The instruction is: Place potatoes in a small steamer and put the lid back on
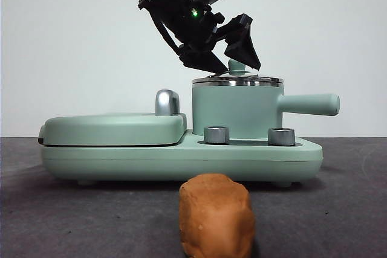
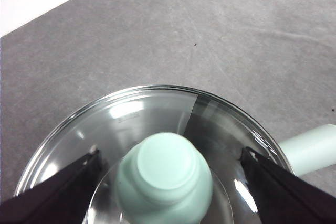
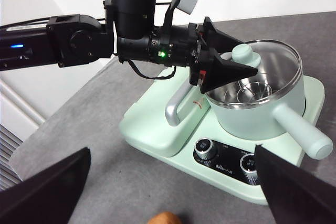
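The orange-brown potato [image 1: 216,216] lies on the grey table in front of the appliance; its top also shows in the right wrist view [image 3: 165,217]. The mint-green steamer [image 1: 236,110] stands on the base with its glass lid [image 1: 237,80] on. My left gripper [image 1: 239,67] is open, one jaw on each side of the lid's knob [image 2: 165,177], with a gap to it on both sides. My right gripper [image 3: 172,153] is open and empty, held back above the table near the potato, looking at the steamer [image 3: 257,114]. It does not show in the front view.
The steamer's long handle [image 1: 308,104] sticks out sideways. A flat mint-green griddle cover [image 1: 115,128] with a chrome handle [image 1: 167,102] lies shut beside the pot on the same base [image 1: 181,155]. Two chrome dials [image 1: 216,135] face the front.
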`<state>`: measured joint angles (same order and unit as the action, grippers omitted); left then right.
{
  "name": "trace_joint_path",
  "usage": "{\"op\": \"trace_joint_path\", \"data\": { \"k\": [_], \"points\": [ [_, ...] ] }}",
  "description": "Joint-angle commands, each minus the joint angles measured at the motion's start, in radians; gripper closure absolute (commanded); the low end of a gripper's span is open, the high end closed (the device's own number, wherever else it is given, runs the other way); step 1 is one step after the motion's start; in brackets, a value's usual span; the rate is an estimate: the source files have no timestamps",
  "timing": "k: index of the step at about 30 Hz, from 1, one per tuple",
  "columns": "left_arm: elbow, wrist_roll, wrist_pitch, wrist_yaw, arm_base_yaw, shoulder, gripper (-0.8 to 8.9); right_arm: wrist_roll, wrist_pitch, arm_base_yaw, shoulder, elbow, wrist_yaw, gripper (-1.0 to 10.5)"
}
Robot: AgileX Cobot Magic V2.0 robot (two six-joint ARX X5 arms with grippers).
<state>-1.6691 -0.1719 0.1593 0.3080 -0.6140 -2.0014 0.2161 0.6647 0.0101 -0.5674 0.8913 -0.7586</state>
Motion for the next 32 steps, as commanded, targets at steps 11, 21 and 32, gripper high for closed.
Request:
{"op": "trace_joint_path", "data": {
  "k": [11, 21, 32],
  "points": [
    [-0.028, 0.004, -0.031, -0.003, -0.01, -0.027, 6.33, -0.014, 0.003, 0.002, -0.006, 0.018, 0.005, 4.5],
    [-0.037, 0.005, -0.047, -0.002, -0.01, -0.026, 7.62, -0.014, 0.027, 0.002, -0.006, 0.018, 0.008, 4.5],
    [-0.124, 0.09, 0.027, -0.002, -0.002, 0.04, 7.62, 0.031, 0.024, 0.002, -0.006, 0.018, 0.026, 4.5]
  ]
}}
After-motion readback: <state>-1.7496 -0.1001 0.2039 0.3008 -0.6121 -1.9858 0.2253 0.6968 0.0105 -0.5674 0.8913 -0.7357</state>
